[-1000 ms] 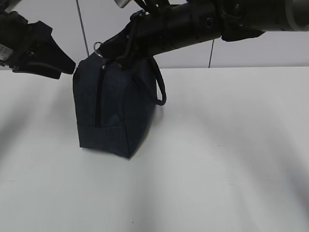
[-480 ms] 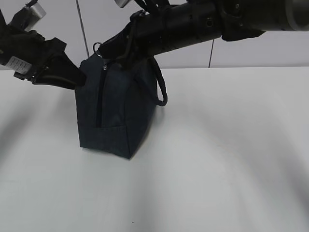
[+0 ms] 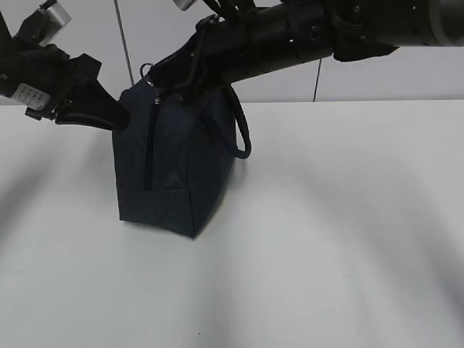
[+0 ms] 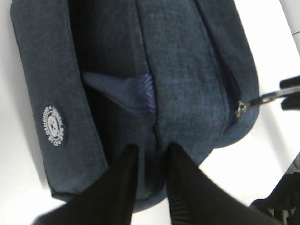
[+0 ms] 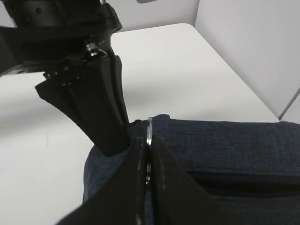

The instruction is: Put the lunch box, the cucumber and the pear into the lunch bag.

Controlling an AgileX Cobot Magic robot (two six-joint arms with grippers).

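Left end effector (image 4: 151,154) pinching lunch bag (image 3: 174,167) end; right (image 5: 149,154) clamping ring pull (image 5: 149,136).

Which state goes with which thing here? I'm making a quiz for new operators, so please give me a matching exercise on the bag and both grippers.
Things:
1. left gripper
2. right gripper
3. lunch bag
4. round white logo

States:
A. on the bag's side panel
B. pinching a fold of fabric at the bag's end
C. stands on the white table, zipper shut
D. clamped on the metal ring pull

Pairs: 1-B, 2-D, 3-C, 4-A
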